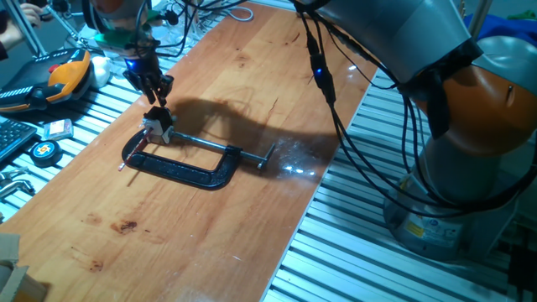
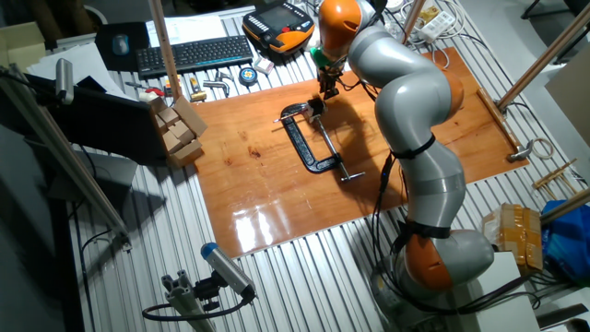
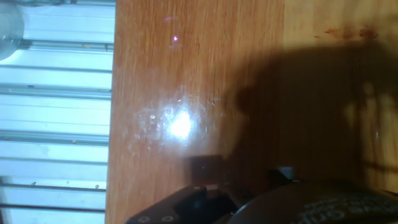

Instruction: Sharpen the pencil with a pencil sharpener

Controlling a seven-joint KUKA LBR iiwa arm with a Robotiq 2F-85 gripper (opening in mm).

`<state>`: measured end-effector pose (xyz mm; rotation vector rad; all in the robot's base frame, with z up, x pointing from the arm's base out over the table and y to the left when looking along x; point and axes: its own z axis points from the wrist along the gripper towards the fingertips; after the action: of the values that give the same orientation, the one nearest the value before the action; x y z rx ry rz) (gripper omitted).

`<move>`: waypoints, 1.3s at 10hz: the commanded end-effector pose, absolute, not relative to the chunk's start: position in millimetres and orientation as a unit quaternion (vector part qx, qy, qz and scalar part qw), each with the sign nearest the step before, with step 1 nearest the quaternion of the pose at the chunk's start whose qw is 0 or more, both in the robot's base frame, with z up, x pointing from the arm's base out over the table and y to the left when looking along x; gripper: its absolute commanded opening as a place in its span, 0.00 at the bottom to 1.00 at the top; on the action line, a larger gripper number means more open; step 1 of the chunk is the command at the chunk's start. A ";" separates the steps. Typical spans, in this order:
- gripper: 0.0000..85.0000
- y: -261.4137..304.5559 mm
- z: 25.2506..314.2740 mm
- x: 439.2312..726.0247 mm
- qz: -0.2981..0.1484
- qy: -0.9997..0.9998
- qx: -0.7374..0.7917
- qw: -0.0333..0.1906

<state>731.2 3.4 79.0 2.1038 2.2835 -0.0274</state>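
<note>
Wooden bench (image 1: 252, 101) carrying a black C-clamp (image 1: 186, 168), shown from two fixed cameras and one hand camera.

In one fixed view, the gripper (image 1: 158, 107) hangs at the left end of the clamp, at about 10 o'clock from the frame's middle, fingers pointing down. Directly beneath the fingertips sits the pencil sharpener (image 1: 158, 127), a small pale block with a dark top, held at the clamp's jaw end. The fingers appear part open just above the block; they hold nothing. The pencil is too slim to make out with certainty here. The clamp's screw rod (image 1: 205, 144) runs toward 3 o'clock and ends in a cross handle (image 1: 267, 156).

In the other fixed view, the arm (image 2: 415, 101) arches over the bench from 5 o'clock, with the gripper (image 2: 323, 98) over the clamp's far end (image 2: 297, 112).

The hand view shows bench grain, a bright glare spot (image 3: 180, 124), shadow, and blurred dark shapes along the bottom edge.
</note>
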 end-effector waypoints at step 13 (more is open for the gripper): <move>0.40 -2.7 52.4 708.0 0.006 0.737 0.676 0.005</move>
<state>707.7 -2.9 52.3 2.1165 2.3087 0.0203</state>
